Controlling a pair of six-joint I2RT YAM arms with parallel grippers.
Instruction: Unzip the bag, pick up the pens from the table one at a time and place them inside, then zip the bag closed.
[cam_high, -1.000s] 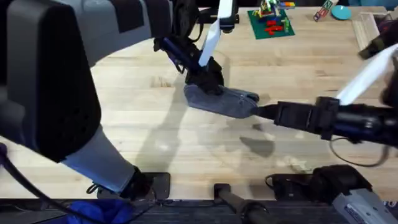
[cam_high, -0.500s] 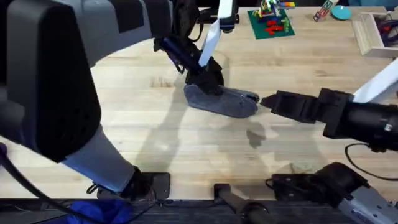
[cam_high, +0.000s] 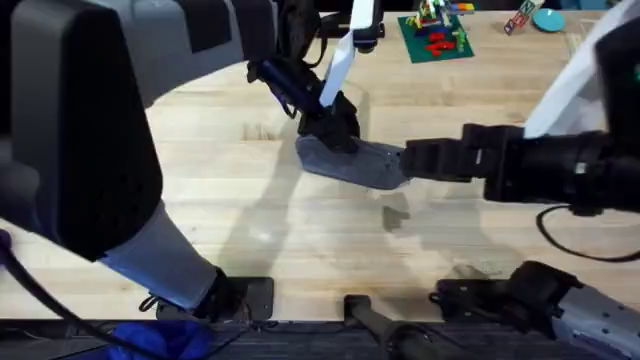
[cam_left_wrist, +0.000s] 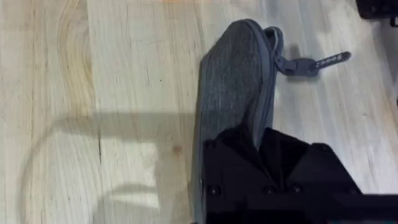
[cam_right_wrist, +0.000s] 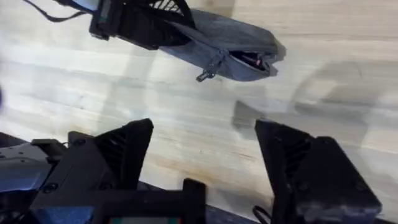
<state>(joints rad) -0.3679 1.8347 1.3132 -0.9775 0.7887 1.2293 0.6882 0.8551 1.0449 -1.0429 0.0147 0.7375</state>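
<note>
The left claw (cam_high: 335, 125) is clenched on one end of the bag (cam_high: 355, 162), its black fingers (cam_left_wrist: 273, 162) holding the fabric up off the desk (cam_high: 250, 200). The right claw (cam_right_wrist: 202, 155) hangs released, its two jaws spread wide and holding nothing, and in the overhead view it sits right at the bag's free end.

The bag is held above the middle of the desk, its long axis running from the left claw's grip out toward the right claw. The zipper pull tab (cam_right_wrist: 205, 76) dangles off the side of the bag, ahead of the right claw's open jaws, so the right arm is the nearer one for taking it. The bag's mouth (cam_right_wrist: 252, 60) looks slightly open at that far end, with a hint of lining inside, though that is hard to be sure of.

No readable writing or brand shows on the bag or the arms.
</note>
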